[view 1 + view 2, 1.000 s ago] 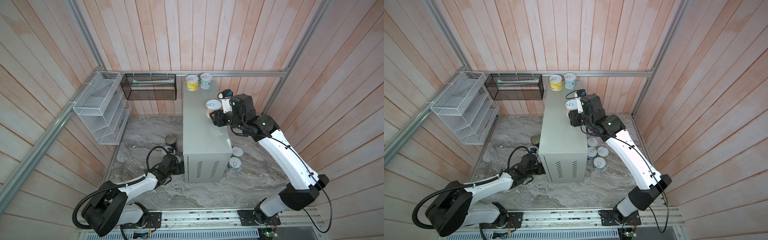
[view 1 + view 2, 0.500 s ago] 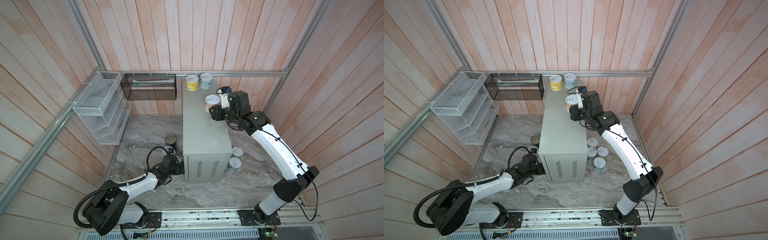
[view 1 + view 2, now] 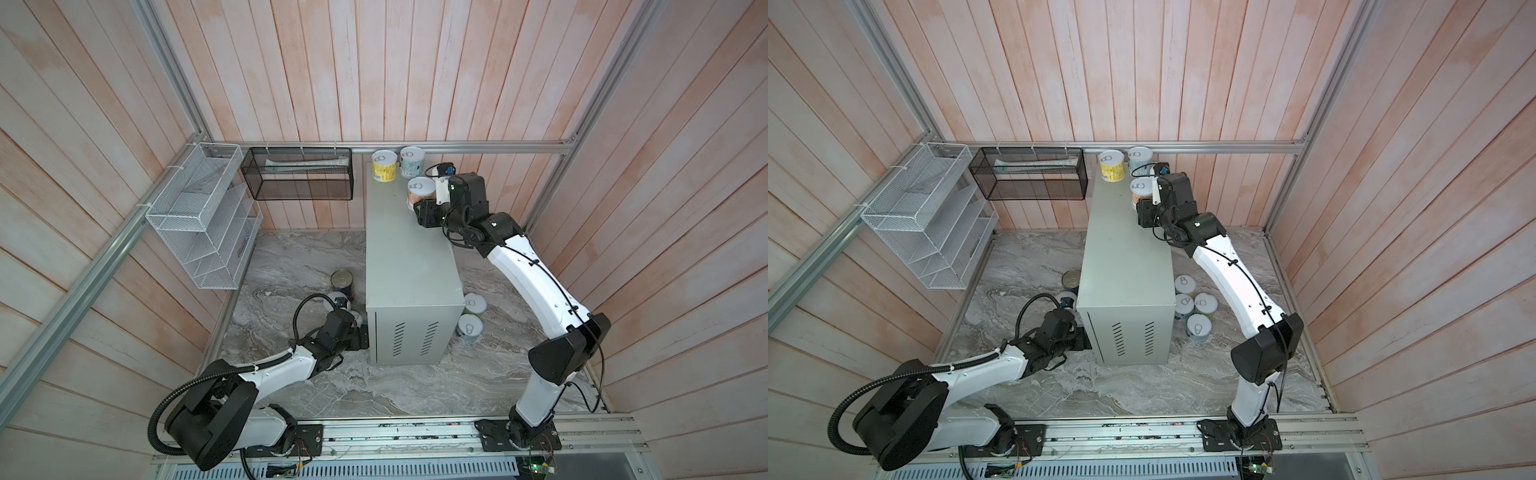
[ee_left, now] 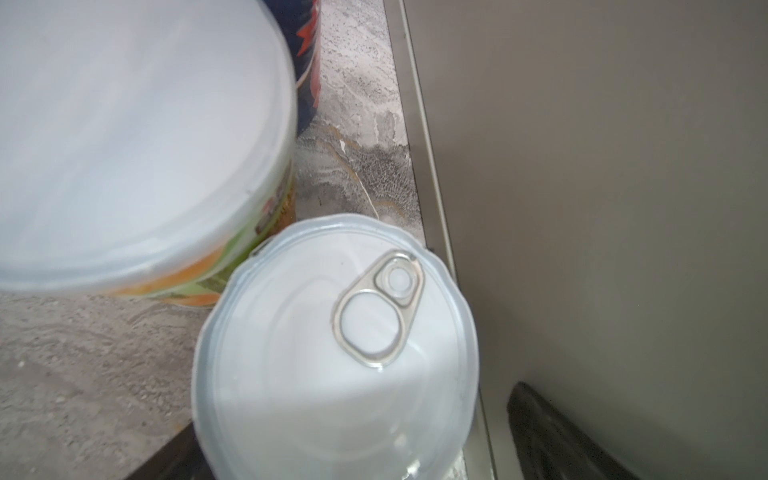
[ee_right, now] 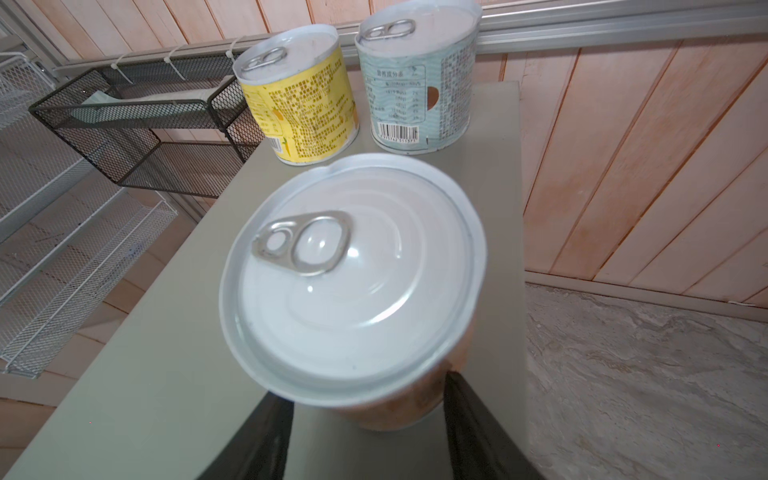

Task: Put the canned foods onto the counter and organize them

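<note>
The right gripper [image 5: 365, 419] is pushing a brown-labelled tin [image 3: 421, 192] near the right edge of the counter [image 3: 409, 257], just in front of the pale-blue tin [image 3: 412, 162] and yellow tin [image 3: 384, 166] standing at the far rim. The stretch toward the vented end is lying open. On the floor, four tins [image 3: 1199, 328] are clustering just beside the counter's right side. On its left, the left gripper [image 4: 357, 449] is straddling one pull-tab tin [image 4: 332, 353], jaws released, squeezed beside a green-labelled tin [image 4: 124, 145] and the dark-blue tin [image 3: 343, 282]. The black mesh basket [image 3: 299, 195] is holding what looks like a pale tube.
</note>
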Robot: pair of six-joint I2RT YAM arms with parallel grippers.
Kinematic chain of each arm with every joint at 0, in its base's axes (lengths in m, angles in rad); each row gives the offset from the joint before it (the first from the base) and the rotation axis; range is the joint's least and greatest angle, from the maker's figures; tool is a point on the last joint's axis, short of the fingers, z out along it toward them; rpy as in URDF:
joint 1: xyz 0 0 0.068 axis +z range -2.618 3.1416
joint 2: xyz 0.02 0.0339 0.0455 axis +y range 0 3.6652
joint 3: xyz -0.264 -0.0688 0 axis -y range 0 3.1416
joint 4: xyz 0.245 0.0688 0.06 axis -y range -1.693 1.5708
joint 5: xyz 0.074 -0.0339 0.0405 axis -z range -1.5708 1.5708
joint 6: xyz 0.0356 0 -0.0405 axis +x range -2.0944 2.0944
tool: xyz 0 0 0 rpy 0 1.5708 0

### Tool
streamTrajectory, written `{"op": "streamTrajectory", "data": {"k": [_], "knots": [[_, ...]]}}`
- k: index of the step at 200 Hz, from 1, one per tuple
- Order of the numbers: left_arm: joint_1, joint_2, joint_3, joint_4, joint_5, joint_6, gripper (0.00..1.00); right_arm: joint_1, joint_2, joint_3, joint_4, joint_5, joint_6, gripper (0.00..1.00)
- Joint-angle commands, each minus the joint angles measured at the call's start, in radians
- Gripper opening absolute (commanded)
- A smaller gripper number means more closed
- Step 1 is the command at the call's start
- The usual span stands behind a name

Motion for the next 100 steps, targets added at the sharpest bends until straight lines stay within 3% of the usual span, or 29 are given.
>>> {"op": "streamTrajectory", "data": {"k": [1,100], "knots": [[0.0,0.02,-0.006,0.028,-0.002,-0.008,1.0,-0.015,0.034,0.053,0.043,0.001,-0.007,0.58],[0.001,0.037,-0.006,0.045,0.004,-0.014,1.0,-0.031,0.178,0.235,0.011,-0.023,0.003,0.58]]}}
